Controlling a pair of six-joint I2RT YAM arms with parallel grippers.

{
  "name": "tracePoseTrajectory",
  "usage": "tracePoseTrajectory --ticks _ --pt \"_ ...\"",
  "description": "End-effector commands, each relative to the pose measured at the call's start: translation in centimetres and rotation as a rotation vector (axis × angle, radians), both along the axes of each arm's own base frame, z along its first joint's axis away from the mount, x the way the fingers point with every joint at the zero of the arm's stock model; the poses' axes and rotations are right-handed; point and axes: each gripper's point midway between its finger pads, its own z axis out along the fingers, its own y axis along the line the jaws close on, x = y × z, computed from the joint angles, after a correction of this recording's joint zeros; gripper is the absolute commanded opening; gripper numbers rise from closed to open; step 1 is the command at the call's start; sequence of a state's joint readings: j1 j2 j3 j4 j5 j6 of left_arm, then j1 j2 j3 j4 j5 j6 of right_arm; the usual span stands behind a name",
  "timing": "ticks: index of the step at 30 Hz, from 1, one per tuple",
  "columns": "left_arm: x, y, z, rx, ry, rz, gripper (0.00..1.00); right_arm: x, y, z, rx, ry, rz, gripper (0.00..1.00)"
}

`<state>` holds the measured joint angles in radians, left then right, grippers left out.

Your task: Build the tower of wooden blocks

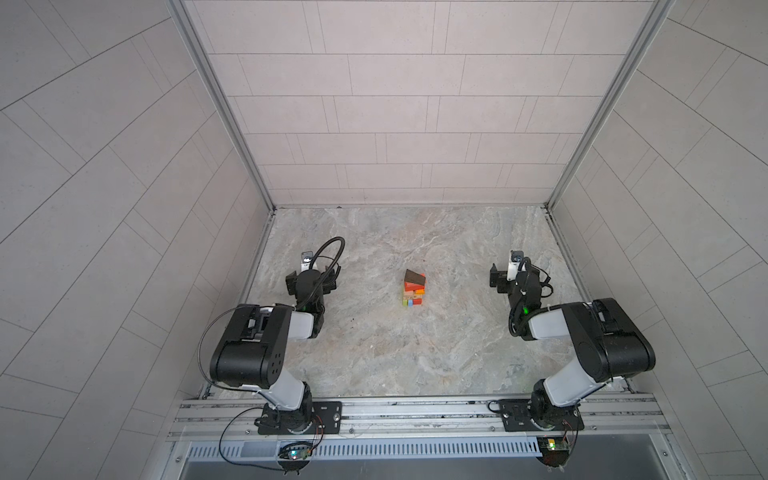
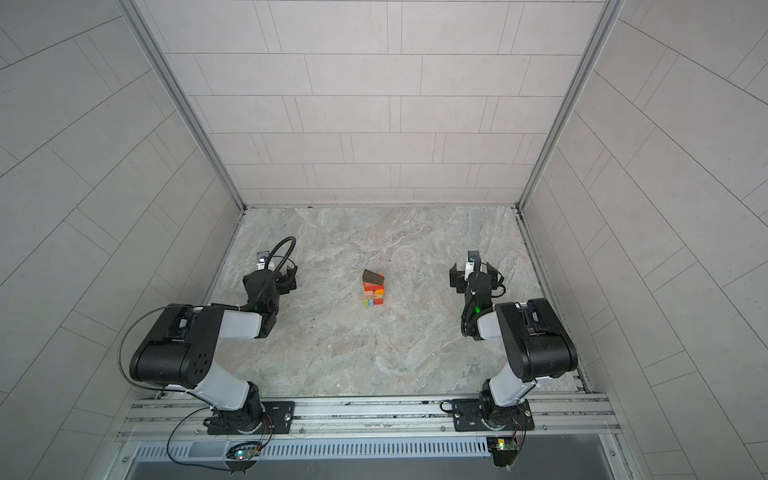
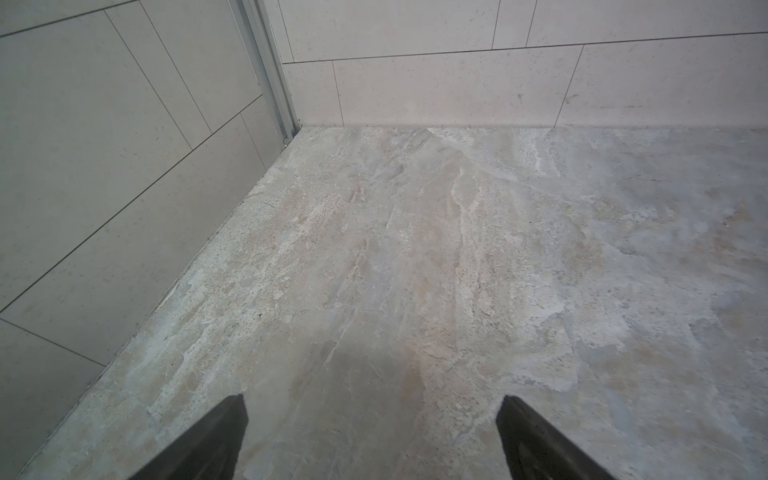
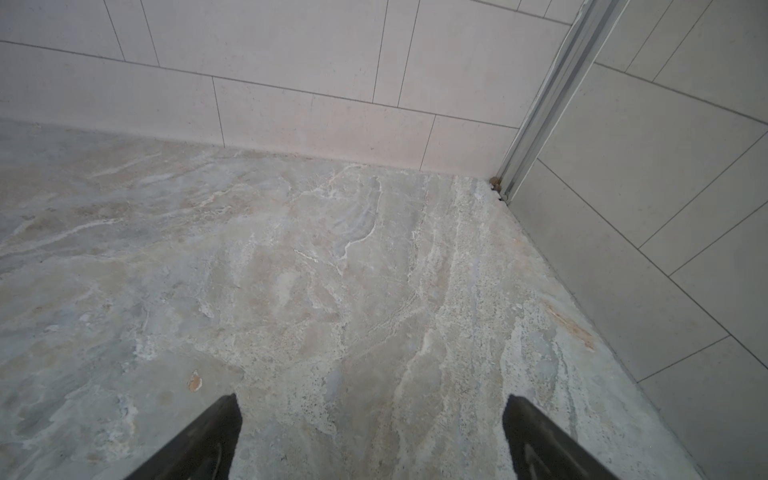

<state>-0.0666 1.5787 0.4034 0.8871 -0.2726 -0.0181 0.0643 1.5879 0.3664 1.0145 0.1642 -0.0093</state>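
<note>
the tower (image 1: pixel 414 289) is up, dark brown plank (image 1: pixel 416 276) topmost. left gripper (image 3: pixel 374 399) and right gripper (image 4: pixel 372 397) sit well off to either side of it, both spread wide, holding nothing.

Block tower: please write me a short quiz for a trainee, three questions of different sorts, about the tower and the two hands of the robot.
1. True or false: the left hand holds a block.
2. Which colour is the top block of the tower? A) lime green B) dark brown C) light blue
3. Fill in the word: in both top views the tower stands ___ the left hand and the right hand.

Key:
1. False. Its jaws stand open and there is nothing in them.
2. B
3. between
</note>
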Motion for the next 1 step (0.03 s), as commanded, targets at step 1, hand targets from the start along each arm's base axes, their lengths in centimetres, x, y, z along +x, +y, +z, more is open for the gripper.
tracePoseTrajectory --ticks 1 --pt "0.08 0.02 0.28 -0.003 -0.022 0.000 1.00 -0.68 -0.16 -0.71 0.005 0.029 -0.003 0.99"
